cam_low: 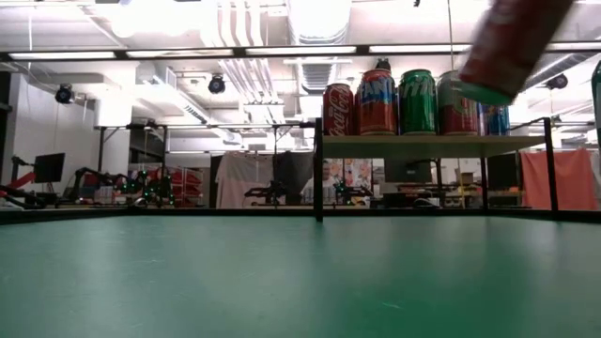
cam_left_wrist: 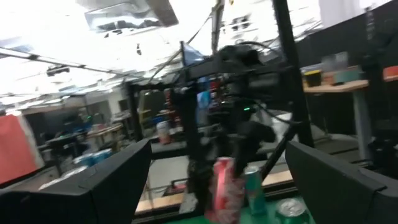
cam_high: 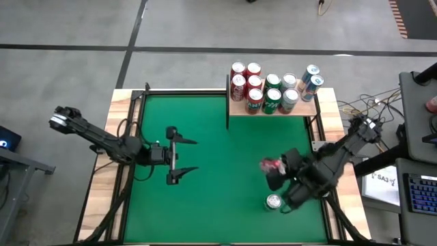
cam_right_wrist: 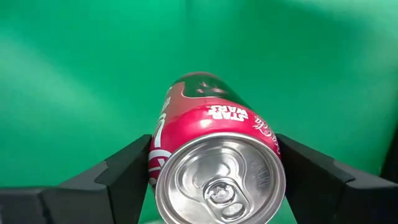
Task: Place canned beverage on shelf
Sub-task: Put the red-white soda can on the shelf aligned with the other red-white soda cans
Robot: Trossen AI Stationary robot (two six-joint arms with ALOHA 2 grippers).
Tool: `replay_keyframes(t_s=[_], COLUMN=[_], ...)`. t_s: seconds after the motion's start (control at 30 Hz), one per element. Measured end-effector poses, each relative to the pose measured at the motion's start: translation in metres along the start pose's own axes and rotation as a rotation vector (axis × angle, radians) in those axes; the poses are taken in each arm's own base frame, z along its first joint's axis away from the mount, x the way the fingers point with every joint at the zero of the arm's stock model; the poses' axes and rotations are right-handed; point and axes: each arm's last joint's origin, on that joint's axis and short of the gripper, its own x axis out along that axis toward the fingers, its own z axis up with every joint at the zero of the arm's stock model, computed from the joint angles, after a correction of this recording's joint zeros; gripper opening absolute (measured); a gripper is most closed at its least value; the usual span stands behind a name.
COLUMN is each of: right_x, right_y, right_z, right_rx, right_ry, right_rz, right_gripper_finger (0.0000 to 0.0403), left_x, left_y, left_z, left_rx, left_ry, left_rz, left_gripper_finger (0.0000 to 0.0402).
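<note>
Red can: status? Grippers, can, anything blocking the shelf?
Right gripper shut on red can, lifted off table. Left gripper open, moving. Shelf crowded with cans; green can stands by the right gripper.

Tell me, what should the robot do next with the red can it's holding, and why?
Probably hand it to the left gripper. The right gripper is shut on the red can, lifted off the green table, while the shelf is farther back and already crowded.

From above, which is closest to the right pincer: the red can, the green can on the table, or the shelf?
1. Red soda can: inside the right pincer.
2. Green-sided can standing on the felt: just beside it.
3. Light-wood shelf: farthest, at the table's back edge.
</note>
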Motion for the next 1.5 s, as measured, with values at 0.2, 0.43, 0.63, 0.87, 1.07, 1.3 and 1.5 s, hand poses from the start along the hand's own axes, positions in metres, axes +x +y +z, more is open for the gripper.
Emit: replay_keyframes(t_s=[0.2,0.43,0.63,0.87,1.07,1.3,1.5], right_x=[0.008,0.02,0.025,0.029,0.032,0.03,0.03], right_y=[0.019,0.038,0.046,0.05,0.052,0.058,0.059], right_z=[0.041,0.077,0.09,0.092,0.09,0.092,0.092], right_rx=[-0.119,-0.214,-0.276,-0.3,-0.309,-0.288,-0.308], right_ry=[-0.05,-0.06,-0.106,-0.123,-0.131,-0.159,-0.161], right_rz=[0.077,0.195,0.253,0.254,0.254,0.303,0.301], right_gripper_finger=[0.0284,0.0284,0.0284,0.0284,0.0284,0.0284,0.0284], left_x=[0.024,0.062,0.094,0.118,0.13,0.133,0.133], left_y=[-0.012,-0.031,-0.039,-0.031,-0.024,-0.017,-0.016], left_z=[-0.008,-0.026,-0.047,-0.072,-0.086,-0.096,-0.095], left_rx=[0.072,0.213,0.283,0.337,0.318,0.305,0.299], left_ry=[0.072,0.275,0.451,0.566,0.606,0.634,0.63], left_rz=[-0.026,-0.084,-0.056,0.129,0.174,0.209,0.213], left_gripper_finger=[0.0355,0.0355,0.0355,0.0355,0.0355,0.0355,0.0339])
